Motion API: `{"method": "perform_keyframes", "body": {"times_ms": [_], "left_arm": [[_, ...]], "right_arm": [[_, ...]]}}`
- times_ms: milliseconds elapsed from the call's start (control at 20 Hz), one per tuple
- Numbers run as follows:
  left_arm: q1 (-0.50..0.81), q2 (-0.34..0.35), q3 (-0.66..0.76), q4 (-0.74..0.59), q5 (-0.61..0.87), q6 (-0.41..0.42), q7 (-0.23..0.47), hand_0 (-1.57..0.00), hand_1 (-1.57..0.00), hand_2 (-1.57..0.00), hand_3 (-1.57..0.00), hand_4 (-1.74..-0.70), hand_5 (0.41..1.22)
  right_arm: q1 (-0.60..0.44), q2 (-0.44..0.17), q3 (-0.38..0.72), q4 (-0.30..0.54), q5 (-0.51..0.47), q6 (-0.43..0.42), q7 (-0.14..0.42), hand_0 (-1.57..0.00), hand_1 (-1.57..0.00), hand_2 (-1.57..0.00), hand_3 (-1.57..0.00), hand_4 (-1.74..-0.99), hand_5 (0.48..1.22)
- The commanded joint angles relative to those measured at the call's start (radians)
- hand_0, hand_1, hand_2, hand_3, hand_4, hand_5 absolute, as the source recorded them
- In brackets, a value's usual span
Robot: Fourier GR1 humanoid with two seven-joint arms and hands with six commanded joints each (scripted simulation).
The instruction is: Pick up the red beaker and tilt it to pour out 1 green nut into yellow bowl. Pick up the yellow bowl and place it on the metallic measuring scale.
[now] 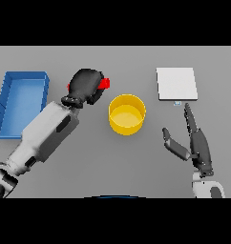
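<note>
Left hand on the red beaker, left of the yellow bowl

The left hand (86,86) curls around the red beaker (104,84); tilt gently over the yellow bowl (127,114) so only 1 nut drops. The right hand (196,143) waits with straight fingers below the scale (177,84).

The bowl (127,114) sits between the tray (21,102) at left and the scale (176,84) at right, behind

No legible text, labels or numbers anywhere. The metallic measuring scale (177,84), far right, bears a small mark at its near edge, possibly a display; unreadable.
</note>
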Motion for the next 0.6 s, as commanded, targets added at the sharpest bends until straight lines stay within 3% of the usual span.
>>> {"method": "perform_keyframes", "body": {"times_ms": [0, 150, 200, 400, 550], "left_arm": [[-0.019, 0.007, -0.023, 0.006, -0.022, -0.013, -0.003, -1.57, -1.57, -1.57, -1.57, -1.74, 1.182], [-0.075, 0.034, -0.089, 0.032, -0.080, -0.063, -0.017, -1.57, -1.57, -1.57, -1.57, -1.65, 1.201], [-0.089, 0.041, -0.114, 0.022, -0.096, -0.085, -0.020, -1.57, -1.57, -1.57, -1.57, -1.67, 1.205], [-0.185, 0.050, -0.216, 0.064, -0.155, -0.195, -0.060, -1.57, -1.57, -1.57, -1.28, -1.70, 1.215], [-0.250, 0.030, -0.300, 0.112, -0.201, -0.240, -0.116, -1.57, -1.57, -1.57, -1.42, -1.72, 1.218]], "right_arm": [[0.001, -0.002, -0.002, 0.002, -0.001, 0.001, 0.003, 0.00, 0.00, 0.00, 0.00, -1.274, 0.702], [-0.005, 0.003, -0.001, -0.005, 0.002, -0.006, 0.004, 0.00, 0.00, 0.00, 0.00, -1.284, 0.705], [0.002, 0.006, -0.001, -0.007, -0.001, -0.006, -0.006, 0.00, 0.00, 0.00, 0.00, -1.283, 0.702], [-0.002, 0.026, -0.010, 0.018, -0.026, -0.008, -0.022, 0.00, 0.00, 0.00, 0.00, -1.292, 0.678], [0.001, 0.036, -0.017, 0.016, -0.049, -0.005, -0.020, 0.00, 0.00, 0.00, 0.00, -1.294, 0.657]]}}
